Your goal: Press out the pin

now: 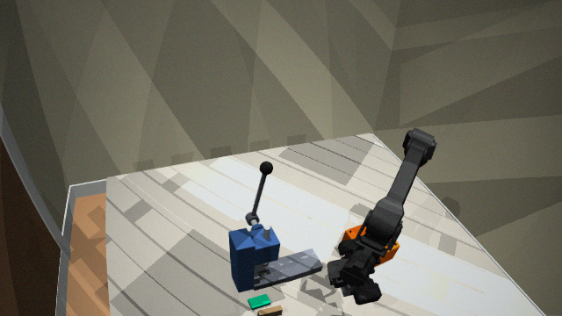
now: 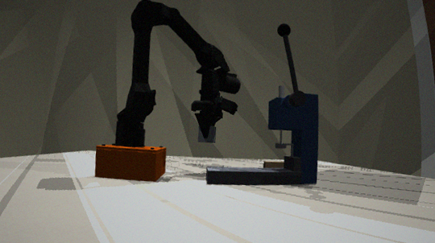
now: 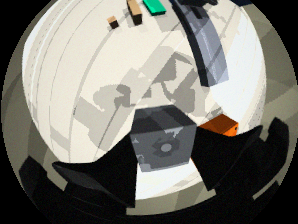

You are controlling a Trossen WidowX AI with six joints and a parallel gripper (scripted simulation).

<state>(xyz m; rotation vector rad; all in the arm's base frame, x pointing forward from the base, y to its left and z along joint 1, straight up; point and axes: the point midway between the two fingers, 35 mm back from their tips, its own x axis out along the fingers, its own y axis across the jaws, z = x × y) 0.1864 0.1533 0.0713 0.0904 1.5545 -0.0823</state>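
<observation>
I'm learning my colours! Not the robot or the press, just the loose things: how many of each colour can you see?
Grey: 1, the block in the gripper
Green: 1, the flat piece
Brown: 2, the longer piece and the small piece
Total: 4

The tabletop (image 1: 176,246) (image 2: 206,225) (image 3: 95,65) is pale and crossed by darker stripes and patches. The blue press (image 1: 242,263) (image 2: 312,139) is carried on it, with its long grey bed (image 1: 294,268) (image 2: 252,176) (image 3: 207,50) laid flat. Beside the press, a green flat piece (image 1: 259,301) (image 3: 154,6) is seen, and next to that a tan bar (image 1: 270,311) (image 2: 274,165) (image 3: 134,12). A small tan block (image 3: 113,22) is seen farther from the press, past the bar. The orange arm base (image 1: 392,258) (image 2: 129,165) (image 3: 221,124) is set beyond the bed's free end.
</observation>
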